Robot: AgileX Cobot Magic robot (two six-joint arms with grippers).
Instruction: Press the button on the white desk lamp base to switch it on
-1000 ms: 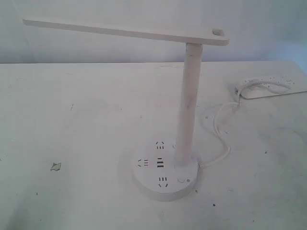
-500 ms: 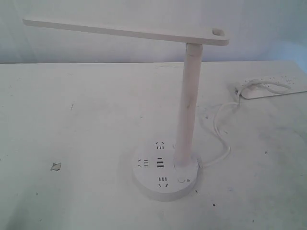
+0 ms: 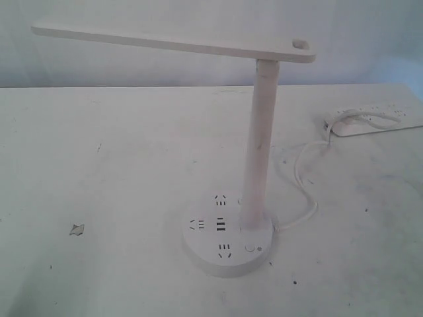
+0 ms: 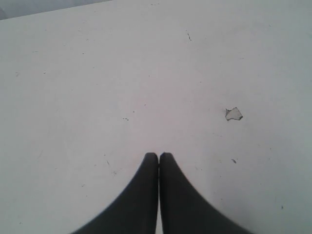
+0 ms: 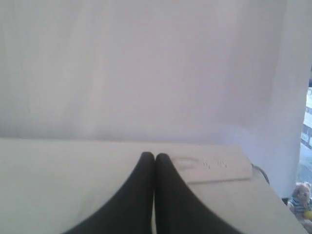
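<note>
The white desk lamp base (image 3: 228, 246) rests on the table at front centre of the exterior view, a round disc with dark socket slots. Its slim pole (image 3: 259, 145) rises to a long flat lamp head (image 3: 172, 43). The button (image 3: 250, 248) is a tiny ringed circle near the pole's foot, with a small mark beside it. Neither gripper shows in the exterior view. My left gripper (image 4: 158, 155) is shut with nothing in it, over bare table. My right gripper (image 5: 154, 156) is shut and empty too, pointing toward the power strip.
A long white power strip (image 3: 377, 119) lies at the table's far right, also seen in the right wrist view as the strip (image 5: 212, 168). A white cord (image 3: 304, 191) loops from it to the base. A small chip in the tabletop (image 3: 76, 229) lies left of the base.
</note>
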